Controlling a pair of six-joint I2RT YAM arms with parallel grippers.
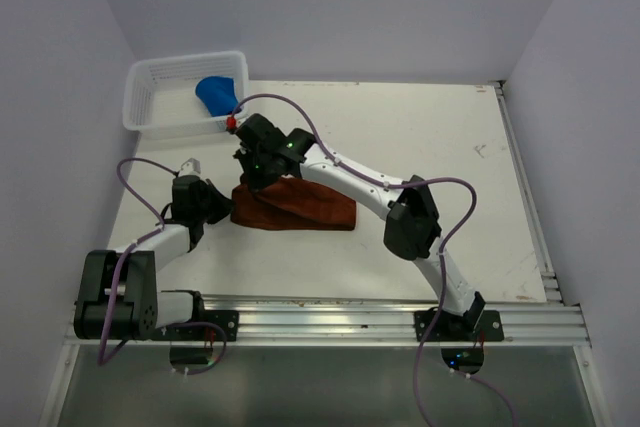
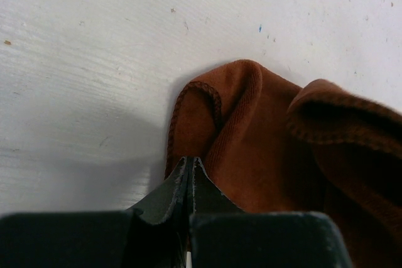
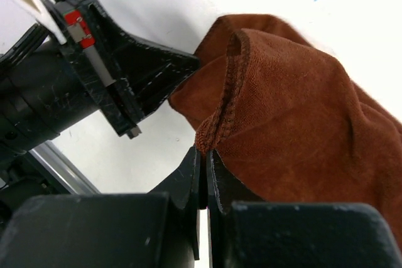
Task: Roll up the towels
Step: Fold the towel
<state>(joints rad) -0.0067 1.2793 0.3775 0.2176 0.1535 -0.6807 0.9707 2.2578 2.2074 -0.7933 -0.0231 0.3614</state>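
Closest in, the left gripper (image 2: 190, 162) has its black fingers pinched together on the edge of the rust-brown terry towel (image 2: 251, 155). The right gripper (image 3: 204, 154) is clamped the same way on a stitched hem of that towel. It lies bunched left of centre on the white table (image 1: 430, 137). Beyond, at the far-left corner, a white plastic basket (image 1: 150, 107) holds a blue cloth (image 1: 217, 94).
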